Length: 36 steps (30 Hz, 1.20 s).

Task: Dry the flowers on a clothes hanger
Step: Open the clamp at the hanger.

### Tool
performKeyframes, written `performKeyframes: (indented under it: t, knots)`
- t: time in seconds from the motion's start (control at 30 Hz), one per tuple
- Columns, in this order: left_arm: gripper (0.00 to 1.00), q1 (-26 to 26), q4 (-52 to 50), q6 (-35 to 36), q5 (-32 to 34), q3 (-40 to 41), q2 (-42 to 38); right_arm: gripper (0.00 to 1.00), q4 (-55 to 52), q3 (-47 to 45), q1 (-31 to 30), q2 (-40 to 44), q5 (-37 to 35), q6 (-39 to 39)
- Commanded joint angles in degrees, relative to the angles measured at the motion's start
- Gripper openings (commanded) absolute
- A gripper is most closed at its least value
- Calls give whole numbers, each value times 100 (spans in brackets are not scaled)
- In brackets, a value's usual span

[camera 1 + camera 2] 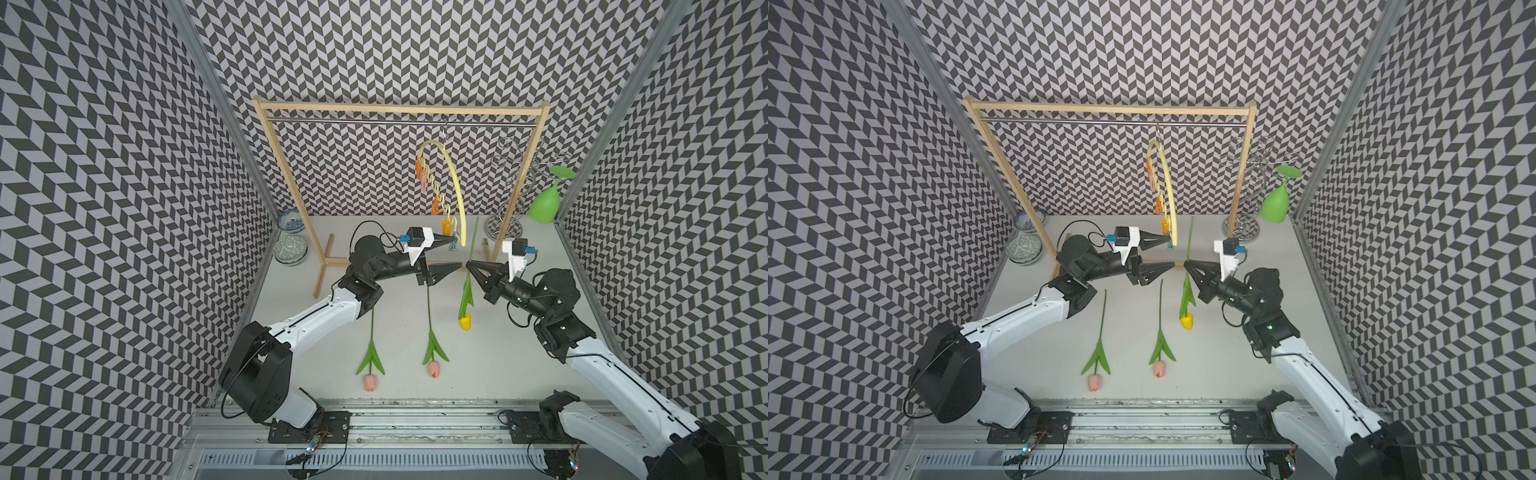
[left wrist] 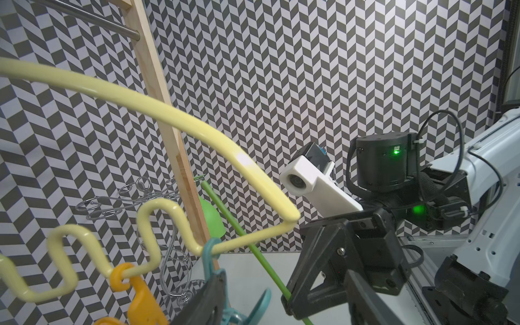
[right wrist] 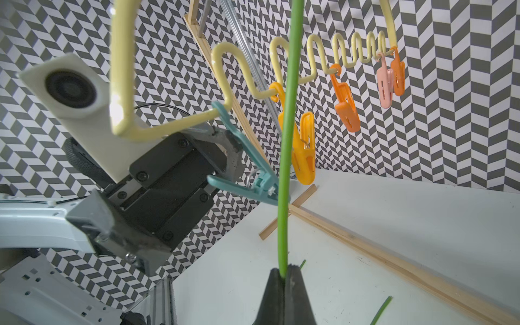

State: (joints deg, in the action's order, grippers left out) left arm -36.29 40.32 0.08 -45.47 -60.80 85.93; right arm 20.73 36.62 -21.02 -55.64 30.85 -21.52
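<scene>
— Where do we have the yellow tulip (image 1: 466,297)?

— Our right pincer (image 1: 469,264) is clamped tight on its stem. The stem runs up just beside the lower corner of the clothes hanger (image 2: 168,112). The head end points away from the hanger.

— And our left pincer (image 1: 457,254)?

— It stands wide apart at that same corner of the hanger and grips nothing. One finger (image 2: 205,304) lies against the blue-green peg (image 3: 263,184) that hangs from the hanger's wavy bar, and the other is well clear of it.

— Does the peg have the stem?

— Its tip is still a little way from the stem, so it does not bite yet.

— Our other flowers?

— The two pink tulips (image 1: 432,349) lie flat on the tabletop (image 1: 519,353), well apart from the hanger and out in front of it.

— And the hanger itself?

— It hangs by its hook from the rail of the wooden rack (image 1: 399,109). We see orange pegs (image 3: 347,112) and a pink peg (image 3: 385,90) further along its wavy bar.
</scene>
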Motion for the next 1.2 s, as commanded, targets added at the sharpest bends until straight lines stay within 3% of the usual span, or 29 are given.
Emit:
performKeyframes:
  t: [0.0,0.5,1.17]
  knots:
    - [72,-18,-165,176,56,-70,-96,0,54,217,-41,-21,-192,132]
    - [73,-6,-372,455,199,-313,55,0,41,466,-384,-281,-123,206]
    - [72,0,-474,394,4,-747,474,0,1,299,-475,-160,-719,347]
